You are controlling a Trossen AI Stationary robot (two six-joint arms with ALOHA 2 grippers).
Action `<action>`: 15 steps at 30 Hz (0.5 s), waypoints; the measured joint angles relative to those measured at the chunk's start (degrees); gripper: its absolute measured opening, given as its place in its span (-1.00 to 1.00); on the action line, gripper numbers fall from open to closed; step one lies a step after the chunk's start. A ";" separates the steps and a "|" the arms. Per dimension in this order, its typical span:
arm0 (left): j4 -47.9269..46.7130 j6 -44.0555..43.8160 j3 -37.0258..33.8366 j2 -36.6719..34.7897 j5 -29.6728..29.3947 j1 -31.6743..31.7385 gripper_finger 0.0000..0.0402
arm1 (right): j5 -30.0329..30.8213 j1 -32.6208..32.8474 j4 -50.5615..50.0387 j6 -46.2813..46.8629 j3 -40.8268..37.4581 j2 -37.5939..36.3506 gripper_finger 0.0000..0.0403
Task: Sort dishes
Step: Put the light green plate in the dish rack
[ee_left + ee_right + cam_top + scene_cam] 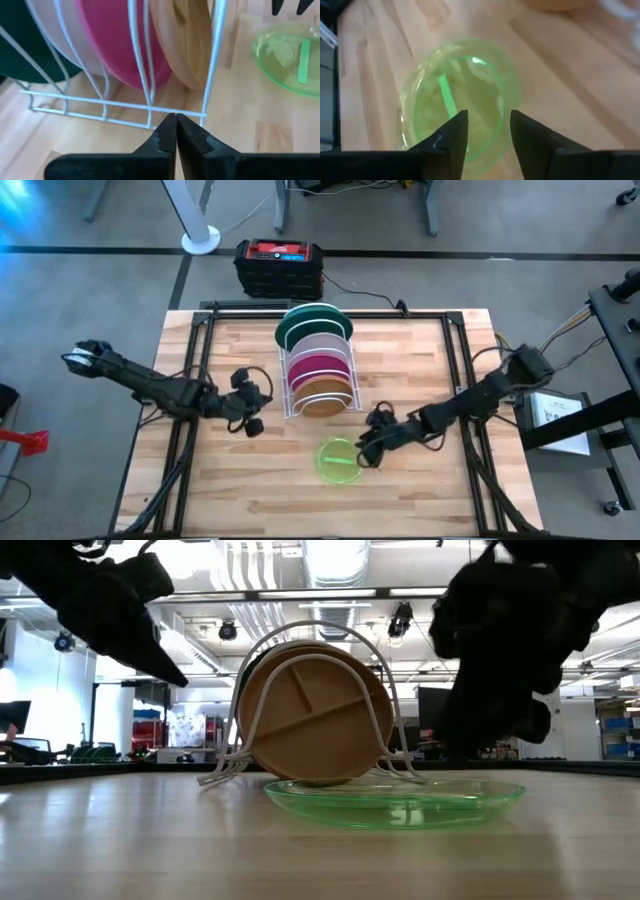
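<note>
A white wire rack (290,395) stands at the table's middle. In it, on edge, stand the dark green plate (310,323) at the far end, then the white plate (318,345), the magenta plate (320,367) and the brown divided plate (315,715). The lime-green plate (338,459) lies flat on the table, near of the rack. My right gripper (487,120) is open, just above that plate's right part. My left gripper (176,125) is shut and empty, left of the rack's near end, pointing at its base wire (120,107).
A green strip (447,97) lies inside the lime-green plate. A black and red box (278,267) sits beyond the table's far edge. Bare wood lies near of the left gripper (220,480) and right of the rack (420,370).
</note>
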 joint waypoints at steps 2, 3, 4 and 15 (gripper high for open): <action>-0.24 -1.29 0.00 1.28 -0.03 -1.16 -1.00 | -0.76 0.12 -5.12 0.01 3.44 2.81 -0.21; -0.21 -1.73 0.00 2.03 -0.06 -1.72 -1.00 | -0.88 0.25 -8.27 0.12 5.04 4.04 -0.18; -0.22 -2.20 0.00 2.70 -0.07 -2.22 -1.00 | -0.91 0.35 -11.42 0.38 6.71 5.18 -0.16; -0.14 -4.32 0.00 8.70 -0.60 -3.89 -1.00 | -0.91 0.51 -26.51 1.02 17.73 13.84 -0.20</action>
